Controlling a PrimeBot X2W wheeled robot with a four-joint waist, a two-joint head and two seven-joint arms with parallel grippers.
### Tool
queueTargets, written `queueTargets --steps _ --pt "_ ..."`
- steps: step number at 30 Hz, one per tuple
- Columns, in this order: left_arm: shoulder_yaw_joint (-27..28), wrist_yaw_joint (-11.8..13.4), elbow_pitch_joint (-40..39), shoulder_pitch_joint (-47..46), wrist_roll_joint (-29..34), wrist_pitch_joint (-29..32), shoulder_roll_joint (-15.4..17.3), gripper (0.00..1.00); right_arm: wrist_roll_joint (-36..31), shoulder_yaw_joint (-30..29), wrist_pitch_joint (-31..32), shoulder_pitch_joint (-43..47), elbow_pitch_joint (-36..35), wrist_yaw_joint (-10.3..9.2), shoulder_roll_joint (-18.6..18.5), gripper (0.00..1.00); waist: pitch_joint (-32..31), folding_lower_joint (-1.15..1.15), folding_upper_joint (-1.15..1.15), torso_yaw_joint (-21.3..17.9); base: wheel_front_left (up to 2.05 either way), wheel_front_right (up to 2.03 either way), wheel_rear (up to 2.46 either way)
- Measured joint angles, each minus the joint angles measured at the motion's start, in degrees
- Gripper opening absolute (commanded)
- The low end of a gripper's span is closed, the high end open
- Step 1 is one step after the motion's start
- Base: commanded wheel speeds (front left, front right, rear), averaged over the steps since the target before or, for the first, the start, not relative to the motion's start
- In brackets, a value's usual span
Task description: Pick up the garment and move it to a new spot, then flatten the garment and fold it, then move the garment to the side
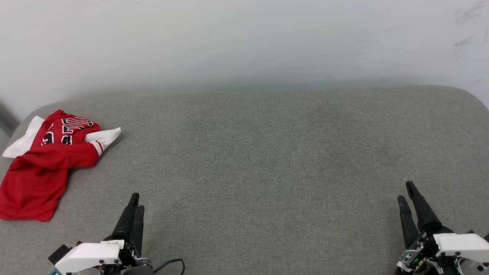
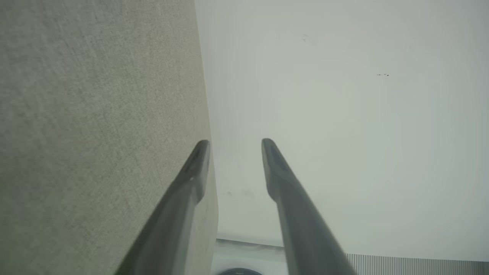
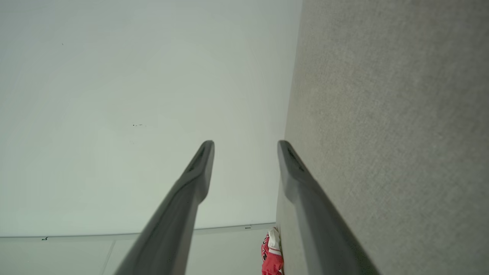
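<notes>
At the far left end of the grey fabric-covered counter, a crumpled heap of red jersey shirt with white sleeves, striped trim at one cuff and scraps of black, white-outlined lettering on top. Bunched and doubled over itself, not flat. Lower red part right at the picture's left border; impossible to tell whether over the counter's edge there. One white sleeve close to the rounded far-left corner. Small and red-white again in the right wrist view, at the far end of the counter's edge line.

Rightward from the shirt, open grey fabric all the way across to the rounded far-right corner. Back edge against a plain white wall, faintly scuffed at upper right.

Along the near edge, lower left: left fingers, pointing toward the wall, near the shirt's lower right but clear of it. Nearly overlapping from the head's angle, yet plainly spread in the left wrist view, pinching nothing. Lower right: right fingers, spread too, gap clear in the right wrist view, well apart from the shirt, at the counter's opposite end.
</notes>
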Motion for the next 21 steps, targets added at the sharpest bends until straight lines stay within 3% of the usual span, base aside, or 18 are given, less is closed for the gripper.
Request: queueTargets --steps 12,21 --pt "-0.62 0.0 -1.91 1.47 1.66 -3.15 -0.07 1.0 -3.39 1.56 -3.3 0.87 -1.13 -0.07 0.02 1.0 0.15 0.0 0.0 -0.15 0.0 0.0 0.0" --pt "2.12 0.0 -3.42 2.06 7.56 -5.52 -0.04 1.0 -11.43 0.36 -5.59 1.21 -2.75 -0.05 0.08 1.0 0.23 0.0 0.0 -0.3 0.0 0.0 0.0"
